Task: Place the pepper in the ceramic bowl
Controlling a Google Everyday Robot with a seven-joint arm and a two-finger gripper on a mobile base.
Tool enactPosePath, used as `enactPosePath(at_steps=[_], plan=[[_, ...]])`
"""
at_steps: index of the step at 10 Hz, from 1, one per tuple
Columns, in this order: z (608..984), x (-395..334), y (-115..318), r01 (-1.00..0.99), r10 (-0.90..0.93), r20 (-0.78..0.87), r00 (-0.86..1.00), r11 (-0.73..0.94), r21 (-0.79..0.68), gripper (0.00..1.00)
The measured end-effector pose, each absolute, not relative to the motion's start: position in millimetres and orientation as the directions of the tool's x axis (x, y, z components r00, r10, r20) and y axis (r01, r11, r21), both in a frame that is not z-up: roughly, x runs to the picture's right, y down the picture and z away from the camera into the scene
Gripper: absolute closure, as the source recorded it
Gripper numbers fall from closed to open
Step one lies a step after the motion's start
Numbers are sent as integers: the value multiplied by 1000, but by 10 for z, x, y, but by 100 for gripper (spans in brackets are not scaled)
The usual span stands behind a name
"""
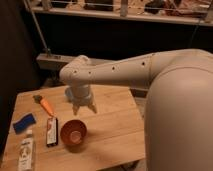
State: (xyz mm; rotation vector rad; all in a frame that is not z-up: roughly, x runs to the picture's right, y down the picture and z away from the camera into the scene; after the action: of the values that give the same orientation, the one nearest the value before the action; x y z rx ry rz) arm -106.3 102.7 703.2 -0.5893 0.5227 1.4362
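The orange pepper point(45, 104) with a dark green stem end lies on the wooden table point(110, 130) near its far left. The reddish-brown ceramic bowl point(73, 132) with a paler bottom stands nearer the front, to the right of a black-and-red packet. My gripper point(84, 108) hangs on the white arm above the table's middle, pointing down, to the right of the pepper and just behind the bowl. It holds nothing and its fingers point(93, 108) stand apart.
A flat black-and-red packet point(51, 131) lies left of the bowl. A blue object point(24, 123) and a white tube point(26, 154) lie at the table's left front. A dark railing and shelf stand behind the table. My white arm fills the right side.
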Motion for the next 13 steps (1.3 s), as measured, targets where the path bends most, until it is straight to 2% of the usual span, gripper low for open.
enactPosePath(at_steps=[5, 9, 13], plan=[[7308, -1484, 678, -976, 808, -547, 217, 161, -148, 35], [7581, -2488, 320, -856, 771, -393, 502, 379, -351, 35], [7852, -3189, 189, -731, 699, -285, 656, 497, -467, 35]])
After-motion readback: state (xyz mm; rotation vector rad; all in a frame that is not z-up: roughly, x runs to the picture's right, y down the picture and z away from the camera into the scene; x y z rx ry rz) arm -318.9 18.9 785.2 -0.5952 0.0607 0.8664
